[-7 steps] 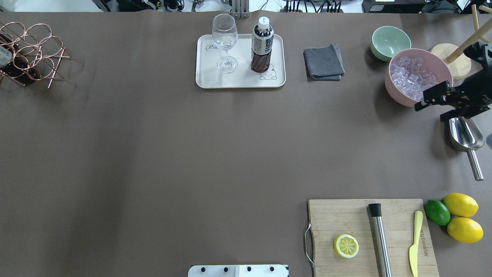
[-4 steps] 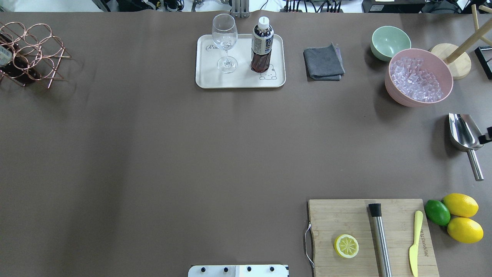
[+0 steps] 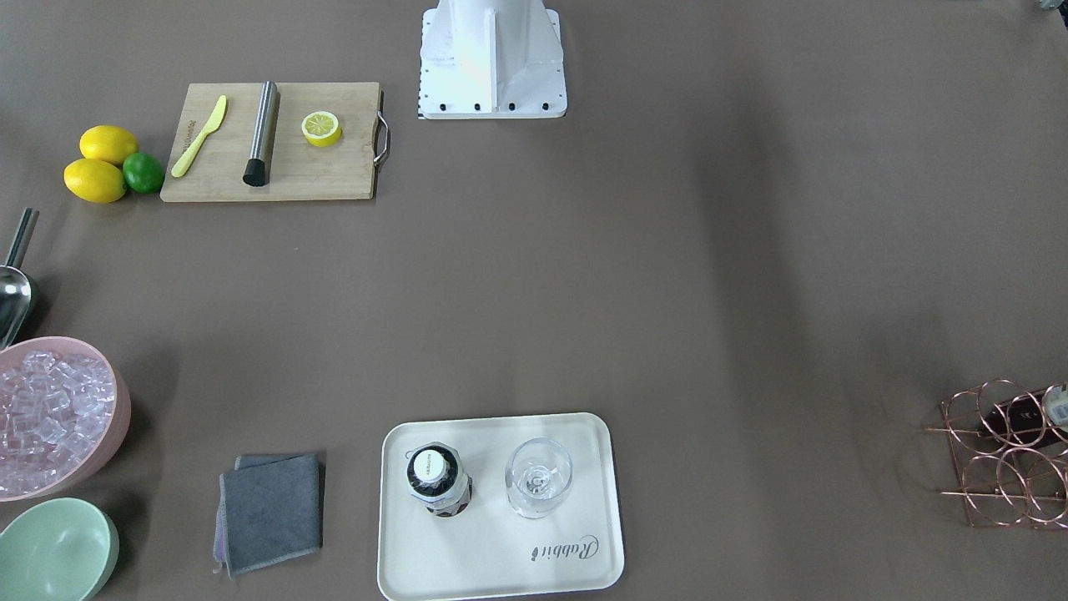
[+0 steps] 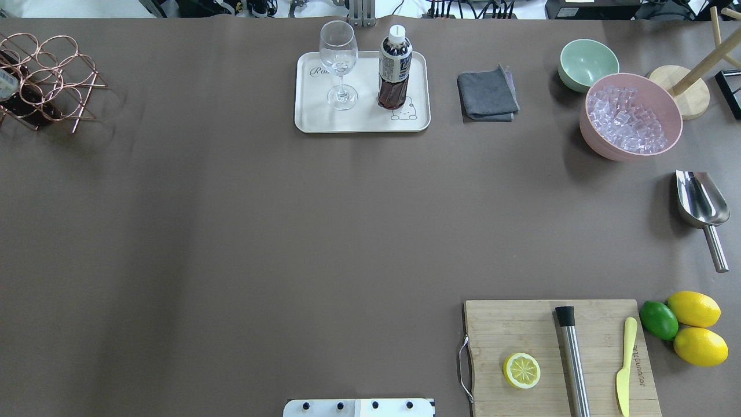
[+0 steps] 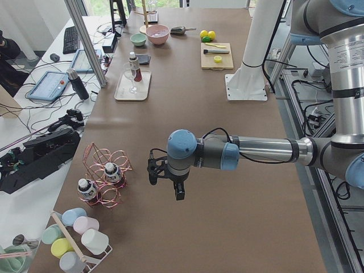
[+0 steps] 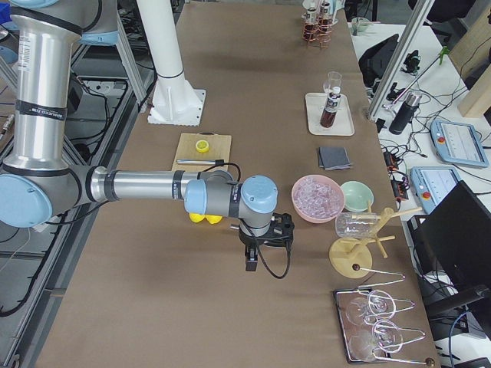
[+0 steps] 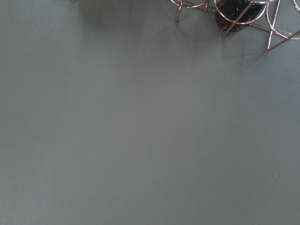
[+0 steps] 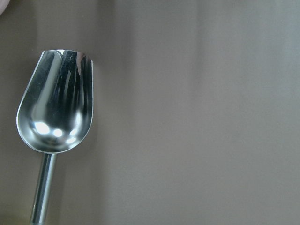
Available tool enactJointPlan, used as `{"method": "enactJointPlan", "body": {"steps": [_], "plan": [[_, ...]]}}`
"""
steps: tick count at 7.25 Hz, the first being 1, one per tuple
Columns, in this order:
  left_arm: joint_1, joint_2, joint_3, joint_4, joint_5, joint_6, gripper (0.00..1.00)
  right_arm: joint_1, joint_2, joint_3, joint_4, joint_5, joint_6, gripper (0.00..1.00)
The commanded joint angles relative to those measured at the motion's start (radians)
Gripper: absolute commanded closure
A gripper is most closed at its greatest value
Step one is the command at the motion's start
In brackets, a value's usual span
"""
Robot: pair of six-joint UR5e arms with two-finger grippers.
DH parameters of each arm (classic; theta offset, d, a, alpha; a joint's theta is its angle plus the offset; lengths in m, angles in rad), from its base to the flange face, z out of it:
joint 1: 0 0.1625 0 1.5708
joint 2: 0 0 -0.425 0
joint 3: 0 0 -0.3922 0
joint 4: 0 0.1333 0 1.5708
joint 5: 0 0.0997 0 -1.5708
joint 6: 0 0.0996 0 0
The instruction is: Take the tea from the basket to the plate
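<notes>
One tea bottle point(image 4: 395, 69) with a white cap stands upright on the cream plate point(image 4: 362, 120), next to the bear drawing; it also shows in the front view point(image 3: 438, 480) on the plate point(image 3: 501, 559). The copper wire basket point(image 4: 49, 81) sits at the far left, and two alike bottles point(image 5: 112, 172) rest in it. My left gripper point(image 5: 165, 179) hovers over the table beside the basket point(image 5: 105, 170); it is open. My right gripper point(image 6: 267, 241) hovers near the pink bowl; it is open too.
A stemmed glass point(image 4: 338, 63) stands on the plate beside the tea. A grey cloth point(image 4: 488, 94), green bowl point(image 4: 587, 63), pink bowl of ice point(image 4: 631, 116) and metal scoop point(image 4: 700, 202) lie to the right. A cutting board point(image 4: 561, 353) with a lemon half is at the near right.
My right gripper has moved off the right edge of the overhead view, away from the pink bowl and scoop. The bottle, plate and basket have not moved.
</notes>
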Motion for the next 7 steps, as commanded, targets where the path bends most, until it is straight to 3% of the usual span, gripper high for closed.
{"method": "enactJointPlan", "body": {"steps": [1, 7], "plan": [[0.006, 0.0, 0.002, 0.0, 0.0, 0.0, 0.02, 0.025, 0.056, -0.001, -0.132, -0.032, -0.049, 0.0], [0.009, -0.046, 0.05, 0.002, -0.002, 0.002, 0.02, 0.022, 0.048, -0.013, -0.12, -0.029, -0.009, 0.0]]}}
